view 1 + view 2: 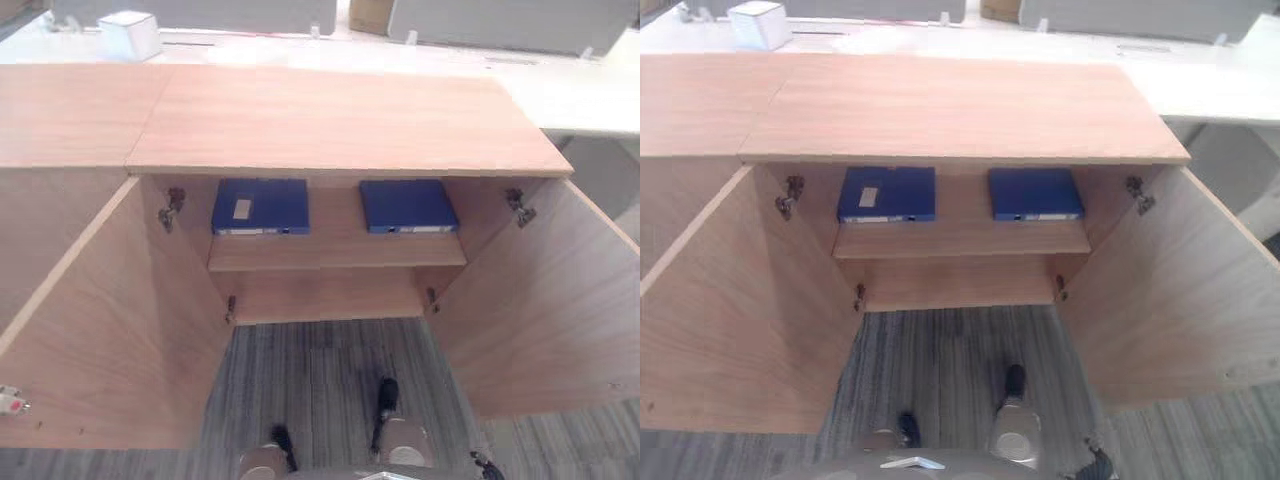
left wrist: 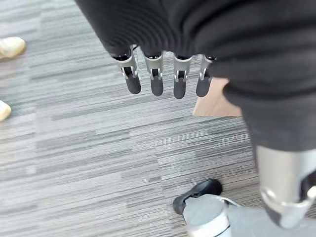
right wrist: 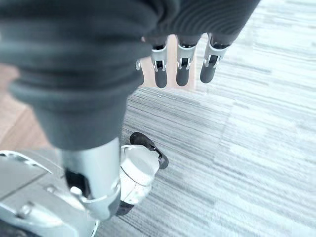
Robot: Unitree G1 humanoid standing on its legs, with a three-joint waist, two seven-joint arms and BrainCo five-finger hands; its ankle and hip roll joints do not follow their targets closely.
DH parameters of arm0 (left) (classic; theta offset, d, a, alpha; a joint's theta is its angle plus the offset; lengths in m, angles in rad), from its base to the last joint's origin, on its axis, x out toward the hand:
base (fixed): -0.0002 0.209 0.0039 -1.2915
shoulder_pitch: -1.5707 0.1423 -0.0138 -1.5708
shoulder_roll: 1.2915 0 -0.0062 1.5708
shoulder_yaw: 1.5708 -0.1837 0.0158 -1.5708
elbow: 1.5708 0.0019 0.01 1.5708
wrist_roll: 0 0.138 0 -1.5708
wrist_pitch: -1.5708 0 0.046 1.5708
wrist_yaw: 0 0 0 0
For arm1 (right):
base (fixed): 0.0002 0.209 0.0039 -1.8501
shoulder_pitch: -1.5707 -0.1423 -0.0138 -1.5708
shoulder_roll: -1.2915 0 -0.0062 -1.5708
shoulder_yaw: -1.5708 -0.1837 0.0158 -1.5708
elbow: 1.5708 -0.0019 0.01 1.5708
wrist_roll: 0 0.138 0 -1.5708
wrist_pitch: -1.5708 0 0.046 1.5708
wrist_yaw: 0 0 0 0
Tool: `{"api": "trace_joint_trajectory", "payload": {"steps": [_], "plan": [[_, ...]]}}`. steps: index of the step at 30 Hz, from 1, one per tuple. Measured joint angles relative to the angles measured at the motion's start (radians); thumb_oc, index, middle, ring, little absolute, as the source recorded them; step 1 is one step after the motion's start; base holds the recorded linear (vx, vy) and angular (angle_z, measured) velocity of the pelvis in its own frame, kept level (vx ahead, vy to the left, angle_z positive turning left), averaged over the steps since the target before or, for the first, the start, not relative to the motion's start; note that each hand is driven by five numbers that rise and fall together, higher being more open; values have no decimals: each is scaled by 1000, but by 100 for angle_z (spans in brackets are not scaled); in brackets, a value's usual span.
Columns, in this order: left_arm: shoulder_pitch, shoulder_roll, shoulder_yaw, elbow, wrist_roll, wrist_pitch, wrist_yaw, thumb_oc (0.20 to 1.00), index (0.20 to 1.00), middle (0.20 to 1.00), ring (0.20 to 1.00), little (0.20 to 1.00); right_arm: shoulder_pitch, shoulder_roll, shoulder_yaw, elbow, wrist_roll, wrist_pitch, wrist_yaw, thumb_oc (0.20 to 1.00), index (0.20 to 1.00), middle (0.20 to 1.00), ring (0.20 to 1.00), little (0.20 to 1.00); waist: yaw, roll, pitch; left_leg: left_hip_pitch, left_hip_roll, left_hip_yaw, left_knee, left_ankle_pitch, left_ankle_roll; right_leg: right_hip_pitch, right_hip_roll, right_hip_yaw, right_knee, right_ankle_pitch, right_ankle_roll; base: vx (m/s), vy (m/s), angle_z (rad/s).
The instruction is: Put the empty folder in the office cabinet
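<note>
So the office cabinet (image 1: 340, 120) sits in the middle of the head view with both doors swung wide: the left door (image 1: 110, 330) fills the lower left of the frame, the right door (image 1: 545, 310) the lower right. On the upper shelf (image 1: 335, 245) there are two blue folders lying flat, well apart: one with a pale label (image 1: 260, 206) left of centre, and a plain one (image 1: 408, 205) right of centre. Can't honestly tell from up here which of them is the empty one, or whether the job is basically finished already; both look settled on the shelf with a bare strip of wood between them.

Both hands hang down by the carpet (image 2: 89, 148), carrying nothing. Left hand (image 2: 168, 79) has its fingers straight and relaxed, pointing at the floor, and the right hand (image 3: 182, 66) looks the same. A person's light shoes (image 2: 10, 47) peek in at the upper left edge of the left wrist view.

If there's a step left, I'd say it's closing up: bring each hand to the outer edge of its own door and push with flat fingers, one door at a time, so the hinges (image 1: 172, 208) don't get wrenched. Check the folders' front edges sit behind the shelf lip first, or the doors may catch them.
</note>
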Motion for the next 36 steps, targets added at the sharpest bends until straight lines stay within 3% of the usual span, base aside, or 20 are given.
{"api": "trace_joint_trajectory", "payload": {"steps": [2, 4, 5, 8, 10, 11, 12, 13, 14, 15, 16, 17, 19, 20, 21, 22, 26, 29, 32, 36], "plan": [[3, 9, -6, -10, 20, 1, 2, 1000, 1000, 1000, 1000, 1000, -15, 37, -10, 66, 19, -3, 1, 1000, 1000, 1000, 1000, 1000, 21, 27, -25, 39, 32, 31, -99, 62, -37, 8, 31, 58, 192, -45, -9, -210, -18, -43], [-2, 10, -5, -25, 21, -1, 7, 1000, 1000, 1000, 1000, 1000, -28, 51, -10, 79, 24, -3, 1, 1000, 1000, 1000, 1000, 1000, 43, 9, -57, 33, 48, 47, -123, 81, -57, 74, 17, 86, 221, -89, -5, -157, -49, -44], [-8, 14, -4, -25, 21, -2, 11, 1000, 1000, 1000, 1000, 1000, -38, 58, -12, 100, 28, -5, -2, 1000, 1000, 1000, 1000, 1000, 50, -4, -72, 24, 59, 42, -125, 79, -72, 124, 12, 91, 195, -95, -20, -114, -88, -40], [-37, 3, 5, -23, 20, 2, 12, 1000, 1000, 1000, 1000, 1000, -60, 91, -69, 149, 41, -12, -39, 1000, 1000, 1000, 1000, 1000, 77, -68, -113, -3, 45, -3, -99, 56, -121, 232, 44, 99, -103, -145, -37, -47, -120, -81], [-48, -39, 25, -29, 14, 8, 17, 1000, 1000, 1000, 1000, 1000, -56, 55, -128, 148, 87, -13, -71, 1000, 1000, 1000, 1000, 1000, 61, -29, -135, -6, 68, -22, -96, 53, -128, 247, 78, 60, -199, -89, -55, -4, -174, -78], [-48, -39, 25, -29, 14, 8, 17, 1000, 1000, 1000, 1000, 1000, -56, 55, -128, 148, 87, -13, -71, 1000, 1000, 1000, 1000, 1000, 61, -29, -135, -6, 68, -22, -96, 53, -128, 247, 78, 60, -199, -89, -55, -21, -214, -21], [-43, -40, 27, -21, 11, 10, 18, 1000, 1000, 1000, 1000, 1000, -28, 48, -166, 151, 121, -12, -88, 1000, 1000, 1000, 1000, 1000, 54, -5, -166, -1, 94, -23, -112, 61, -143, 264, 93, 37, -240, -99, -34, -20, -210, -37], [-43, -61, 33, -27, 3, 7, 22, 1000, 1000, 1000, 1000, 1000, -26, 42, -214, 154, 157, -9, -108, 1000, 1000, 1000, 1000, 1000, 72, 52, -189, -16, 144, -7, -112, 81, -178, 239, 112, 51, -185, -98, -39, -10, -273, -45], [-47, -60, 40, -25, -11, 9, 27, 1000, 1000, 1000, 1000, 1000, -33, 43, -228, 138, 185, -2, -126, 1000, 1000, 1000, 1000, 1000, 61, 48, -196, -28, 147, 4, -91, 80, -179, 184, 79, 84, -32, -121, -61, 15, -208, -41], [-46, -52, 38, -25, -17, 7, 27, 1000, 1000, 1000, 1000, 1000, -32, 45, -228, 132, 194, -3, -136, 1000, 1000, 1000, 1000, 1000, 59, 36, -209, -37, 141, 11, -92, 78, -181, 163, 49, 106, 18, -141, -61, 25, -215, -7], [-47, -31, 36, -27, -16, 6, 32, 1000, 1000, 1000, 1000, 1000, -37, 57, -227, 127, 196, -2, -156, 1000, 1000, 1000, 1000, 1000, 61, -2, -224, -45, 126, 13, -102, 75, -186, 160, 9, 125, -15, -173, -52, 12, -227, -8], [-46, -29, 37, -21, -16, 13, 39, 1000, 1000, 1000, 1000, 1000, -56, 58, -227, 129, 196, 0, -166, 1000, 1000, 1000, 1000, 1000, 64, 0, -236, -39, 146, 10, -126, 80, -194, 171, 25, 117, -73, -162, -10, -4, -225, -12], [-22, -51, 35, -27, -16, 14, 40, 1000, 1000, 1000, 1000, 1000, -84, 19, -227, 125, 198, 1, -182, 1000, 1000, 1000, 1000, 1000, 72, 38, -236, -34, 196, 10, -118, 61, -184, 209, 86, 100, -160, -113, -36, -3, -184, -18], [-22, -51, 35, -27, -16, 14, 40, 1000, 1000, 1000, 1000, 1000, -84, 19, -227, 125, 198, 1, -182, 1000, 1000, 1000, 1000, 1000, 72, 38, -236, -34, 196, 10, -118, 61, -184, 209, 86, 100, -160, -113, -36, 9, -197, -20], [-7, -81, 35, -27, -16, 16, 41, 1000, 1000, 1000, 1000, 1000, -101, -48, -223, 92, 206, 4, -198, 1000, 1000, 1000, 1000, 1000, 90, 84, -239, -31, 215, 10, -118, 52, -172, 243, 117, 98, -220, -84, -48, 18, -194, -8], [-8, -90, 33, -27, -16, 16, 42, 1000, 1000, 1000, 1000, 1000, -116, -76, -211, 93, 210, 6, -199, 1000, 1000, 1000, 1000, 1000, 94, 97, -241, -39, 219, 13, -109, 46, -168, 258, 121, 96, -250, -73, -49, 28, -242, 0], [-2, -95, 19, -48, -15, 17, 42, 1000, 1000, 1000, 1000, 1000, -167, -123, -212, 102, 214, 5, -208, 1000, 1000, 1000, 1000, 1000, 101, 99, -240, -47, 217, 9, -91, 11, -184, 304, 121, 75, -321, -40, -48, 13, -138, 20], [-4, -92, -34, -75, -13, 17, 40, 1000, 1000, 1000, 1000, 1000, -284, -197, -222, 147, 231, -3, -232, 1000, 1000, 1000, 1000, 1000, 129, 116, -230, -49, 213, -17, -94, 39, -226, 326, 120, 70, -344, -26, -43, -2, -76, 1], [9, -86, -54, -113, -3, 16, 20, 1000, 1000, 1000, 1000, 1000, -425, -312, -205, 149, 230, 4, -242, 1000, 1000, 1000, 1000, 1000, 147, 162, -202, -57, 208, -42, -88, 116, -240, 340, 119, 54, -344, -25, -37, -8, -23, 13], [20, -48, -67, -110, 9, 13, 12, 1000, 1000, 1000, 1000, 1000, -516, -359, -154, 194, 228, 14, -244, 1000, 1000, 1000, 1000, 1000, 174, 171, -196, -61, 185, -74, -93, 159, -241, 359, 106, 15, -344, -26, -36, 4, -35, 32]]}}
